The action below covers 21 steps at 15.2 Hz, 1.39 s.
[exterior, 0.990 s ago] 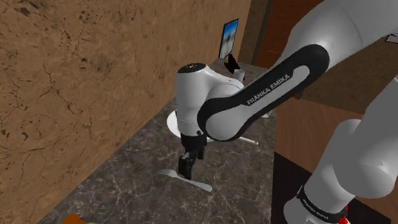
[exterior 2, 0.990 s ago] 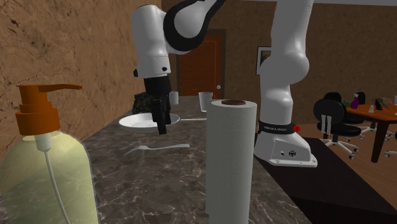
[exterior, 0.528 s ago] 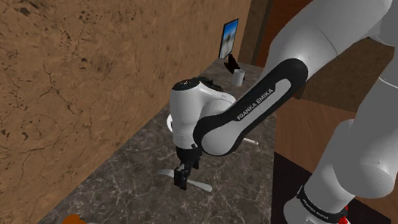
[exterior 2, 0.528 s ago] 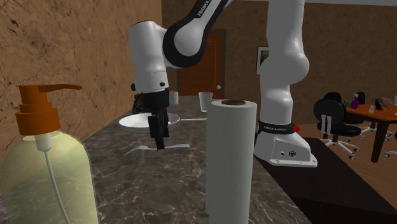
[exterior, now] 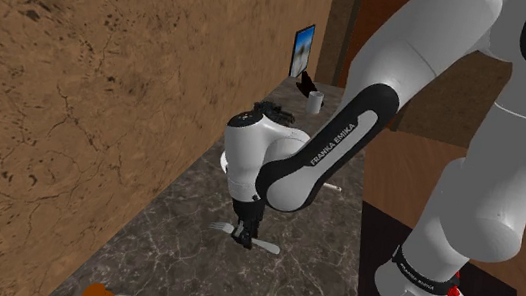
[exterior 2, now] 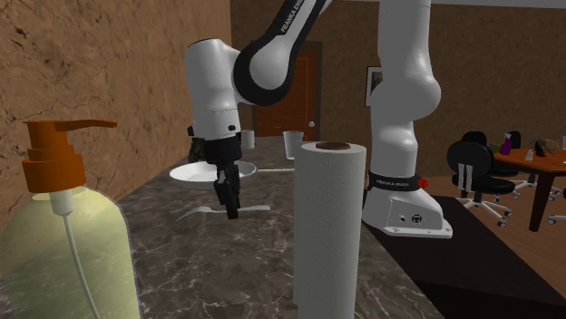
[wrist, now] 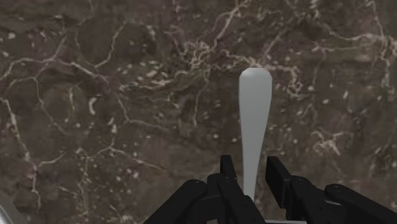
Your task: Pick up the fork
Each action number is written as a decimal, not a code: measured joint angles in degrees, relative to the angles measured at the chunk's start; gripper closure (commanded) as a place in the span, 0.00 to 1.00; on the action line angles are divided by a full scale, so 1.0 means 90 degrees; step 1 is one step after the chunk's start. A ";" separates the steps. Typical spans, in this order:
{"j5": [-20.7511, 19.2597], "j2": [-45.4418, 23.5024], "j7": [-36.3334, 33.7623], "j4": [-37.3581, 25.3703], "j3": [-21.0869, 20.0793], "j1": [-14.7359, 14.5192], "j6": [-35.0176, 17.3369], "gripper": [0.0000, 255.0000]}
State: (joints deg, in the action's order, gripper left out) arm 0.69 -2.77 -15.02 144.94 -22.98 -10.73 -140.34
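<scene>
Here, a single fork (wrist: 254, 102) lay flat on the dark marbled counter (wrist: 95, 95), and the one black gripper (wrist: 251, 167) stood low over it. In the wrist view its two fingers (wrist: 228, 167) stood narrowly apart, one on each side of the handle, with a thin gap showing between each finger and the handle. In the shoulder view the gripper (exterior: 243, 239) stood about midway along the fork (exterior: 263, 245), tines to that view's left. The second exterior view showed the gripper (exterior 2: 231, 210) down at the fork (exterior 2: 204, 214), and one white plate (exterior 2: 195, 170) beyond it. Two cups stood past the plate: a white cup (exterior 2: 248, 139) and a clear cup (exterior 2: 292, 143). Nearest that camera were one soap dispenser (exterior 2: 54, 245) and one paper towel roll (exterior 2: 331, 227).
</scene>
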 measured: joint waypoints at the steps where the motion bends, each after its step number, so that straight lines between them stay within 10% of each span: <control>1: -0.0001 0.0000 0.0000 0.0000 0.0000 0.0000 0.0000 1.00; 21: 0.0540 0.1147 0.0394 -0.0298 0.0027 -0.0026 0.1371 1.00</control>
